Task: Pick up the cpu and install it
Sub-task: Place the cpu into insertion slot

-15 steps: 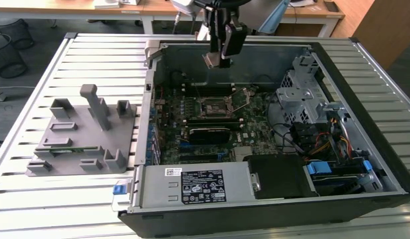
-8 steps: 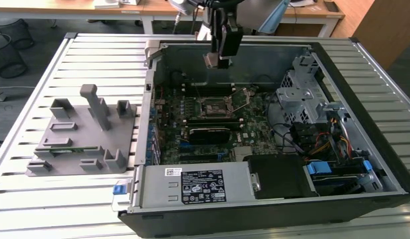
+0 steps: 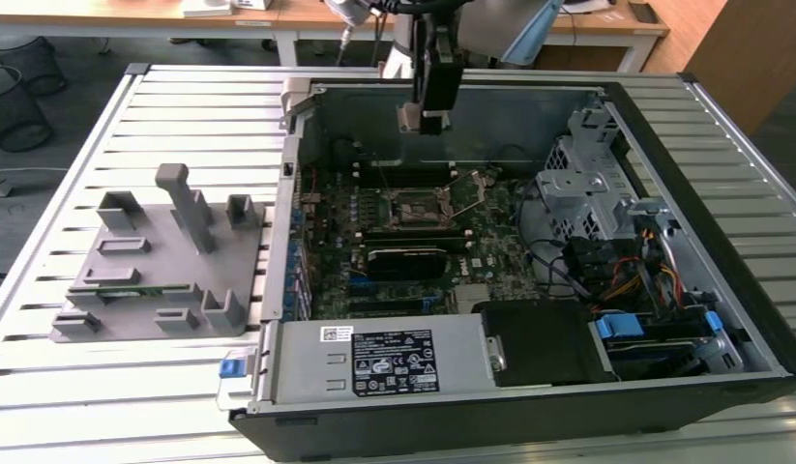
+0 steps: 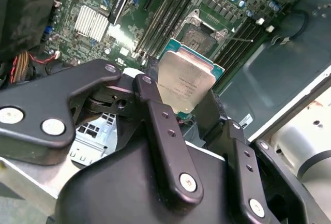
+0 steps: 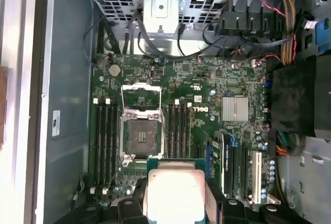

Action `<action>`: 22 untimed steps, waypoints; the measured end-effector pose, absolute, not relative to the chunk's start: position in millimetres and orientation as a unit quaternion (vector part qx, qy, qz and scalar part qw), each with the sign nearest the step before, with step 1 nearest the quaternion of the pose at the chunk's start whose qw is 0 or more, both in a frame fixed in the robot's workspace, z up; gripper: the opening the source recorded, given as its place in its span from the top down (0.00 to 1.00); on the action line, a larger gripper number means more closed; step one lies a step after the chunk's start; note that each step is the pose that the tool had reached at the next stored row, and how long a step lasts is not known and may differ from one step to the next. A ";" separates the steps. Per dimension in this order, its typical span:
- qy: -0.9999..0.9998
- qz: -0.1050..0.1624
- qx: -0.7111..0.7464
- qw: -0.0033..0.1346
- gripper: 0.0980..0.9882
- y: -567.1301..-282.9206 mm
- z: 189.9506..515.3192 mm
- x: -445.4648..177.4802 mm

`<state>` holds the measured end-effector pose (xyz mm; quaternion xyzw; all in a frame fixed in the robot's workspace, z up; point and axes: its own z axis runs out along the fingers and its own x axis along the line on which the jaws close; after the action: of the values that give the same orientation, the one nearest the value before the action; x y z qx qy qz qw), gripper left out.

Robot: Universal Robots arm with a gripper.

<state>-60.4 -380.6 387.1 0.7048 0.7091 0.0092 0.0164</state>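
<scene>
One cpu point(image 4: 186, 81) is being held in the air above the open computer case point(image 3: 707, 126), its silvery metal top facing the cameras in both wrist views and a tan-green rim showing around it. The single gripper point(image 4: 181, 100) is clamping it by two opposite edges – its two black fingers point(image 4: 155, 115) are standing only as far apart as the chip is wide, one on each side. In the first wrist view the cpu point(image 5: 175, 193) is hanging just beside one end of the one silvery metal-framed socket point(image 5: 141, 136), not over it, and well clear of the motherboard point(image 5: 207, 79) beneath. The socket is lying empty, with its metal retention frame point(image 5: 140, 92) swung open. Four long memory slots are running along each side of the socket – eight in all. Also on the board are sitting one finned silver heat sink point(image 5: 235, 108) and one round coin cell point(image 5: 114, 70). In the exterior view the gripper point(image 3: 424, 121) is hovering over the far part of the case, beyond the socket point(image 3: 421, 206). To the exterior view's left of the case, one grey fixture block point(image 3: 165, 261) with upright posts is standing on the slatted table point(image 3: 178, 97).
</scene>
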 end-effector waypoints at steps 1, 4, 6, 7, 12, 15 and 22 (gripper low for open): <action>0.707 0.009 0.707 0.017 0.52 -379.8 386.8 -60.3; 0.707 0.009 0.707 0.017 0.52 -375.4 385.6 -58.8; 0.710 0.009 0.704 0.017 0.52 -374.1 384.3 -58.2; 0.711 0.009 0.703 0.017 0.52 -373.3 383.4 -57.9; 0.714 0.009 0.700 0.017 0.52 -371.0 381.1 -56.4; 0.714 0.009 0.700 0.017 0.52 -370.9 379.2 -56.2; 0.714 0.009 0.700 0.017 0.52 -370.8 375.1 -56.1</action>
<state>-56.1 -370.8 375.1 0.6999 0.7140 0.0090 0.0166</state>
